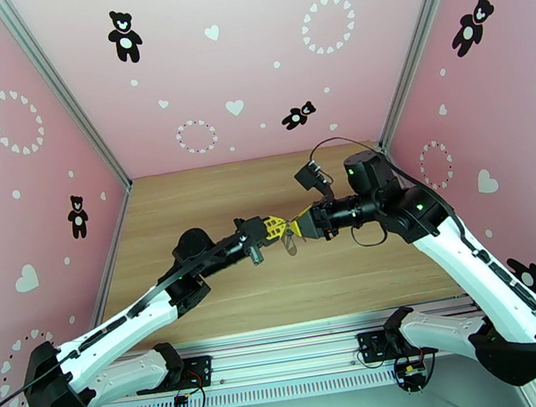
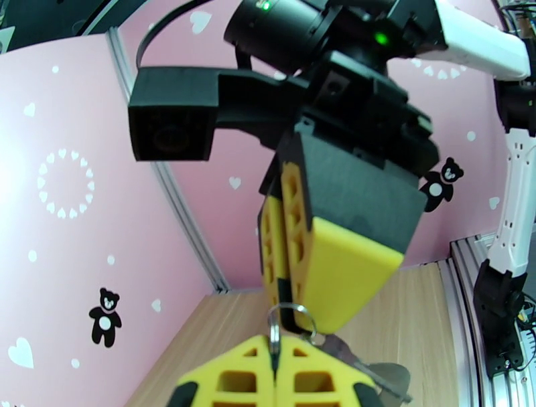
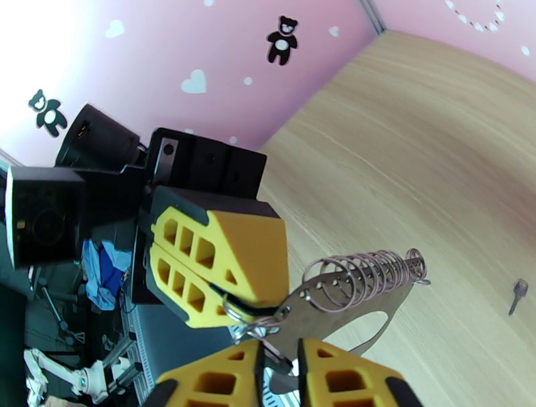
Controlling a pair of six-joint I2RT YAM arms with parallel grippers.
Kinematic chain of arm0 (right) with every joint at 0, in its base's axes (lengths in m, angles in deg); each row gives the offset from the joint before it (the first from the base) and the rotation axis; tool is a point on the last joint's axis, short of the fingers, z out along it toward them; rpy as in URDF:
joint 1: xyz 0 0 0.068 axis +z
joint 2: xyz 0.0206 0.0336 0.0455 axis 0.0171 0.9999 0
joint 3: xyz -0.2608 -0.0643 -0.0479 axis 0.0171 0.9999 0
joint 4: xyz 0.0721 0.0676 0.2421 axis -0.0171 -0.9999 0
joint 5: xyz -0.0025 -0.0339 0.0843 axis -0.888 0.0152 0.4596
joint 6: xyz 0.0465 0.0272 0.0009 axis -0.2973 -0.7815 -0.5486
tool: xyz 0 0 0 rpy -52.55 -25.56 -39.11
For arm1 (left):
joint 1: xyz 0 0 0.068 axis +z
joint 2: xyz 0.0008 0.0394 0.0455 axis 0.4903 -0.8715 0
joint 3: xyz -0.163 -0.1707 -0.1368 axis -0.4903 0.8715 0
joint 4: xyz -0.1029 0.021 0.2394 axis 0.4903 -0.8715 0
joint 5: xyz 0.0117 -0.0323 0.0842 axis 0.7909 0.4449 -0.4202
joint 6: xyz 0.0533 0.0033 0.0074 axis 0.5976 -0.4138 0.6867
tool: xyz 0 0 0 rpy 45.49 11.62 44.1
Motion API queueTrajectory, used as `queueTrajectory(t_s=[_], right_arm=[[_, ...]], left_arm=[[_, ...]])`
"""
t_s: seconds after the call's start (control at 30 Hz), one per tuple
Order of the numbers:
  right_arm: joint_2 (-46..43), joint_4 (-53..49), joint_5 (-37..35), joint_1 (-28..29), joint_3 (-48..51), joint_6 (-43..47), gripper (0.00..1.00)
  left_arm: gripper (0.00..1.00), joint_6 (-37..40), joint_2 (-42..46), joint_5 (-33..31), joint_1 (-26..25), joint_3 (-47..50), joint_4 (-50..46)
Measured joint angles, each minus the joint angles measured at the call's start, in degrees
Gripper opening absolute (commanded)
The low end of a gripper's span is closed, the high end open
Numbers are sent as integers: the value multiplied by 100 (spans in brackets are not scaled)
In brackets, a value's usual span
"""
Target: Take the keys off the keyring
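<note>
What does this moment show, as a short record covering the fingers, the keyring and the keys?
left fingers: shut on the small ring at one end of the keyring
right fingers: slightly parted around the keyring's flat plate; unclear whether they grip it
keyring: off the table, between the two sets of fingers
key: one lies loose on the table
other key: cannot be made out

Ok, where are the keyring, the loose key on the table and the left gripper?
keyring (image 3: 300,329), right wrist view, flat metal body beside the cutout.
loose key (image 3: 517,296), right wrist view, mid-shaft, lying on the table.
left gripper (image 3: 228,304), right wrist view, between its fingertips.
</note>
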State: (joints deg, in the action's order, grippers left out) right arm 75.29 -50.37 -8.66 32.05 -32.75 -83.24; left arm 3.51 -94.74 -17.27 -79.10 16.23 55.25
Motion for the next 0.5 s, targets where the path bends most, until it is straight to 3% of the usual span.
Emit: queueTrajectory(t_s=[0.23,0.5], right_arm=[[-356,498,651,-435,131,184,35],[-479,1141,1316,-452,616,313,42]], left_arm=[[0,-13,101,450,61,-4,35],[0,-55,131,684,92,-17,37]])
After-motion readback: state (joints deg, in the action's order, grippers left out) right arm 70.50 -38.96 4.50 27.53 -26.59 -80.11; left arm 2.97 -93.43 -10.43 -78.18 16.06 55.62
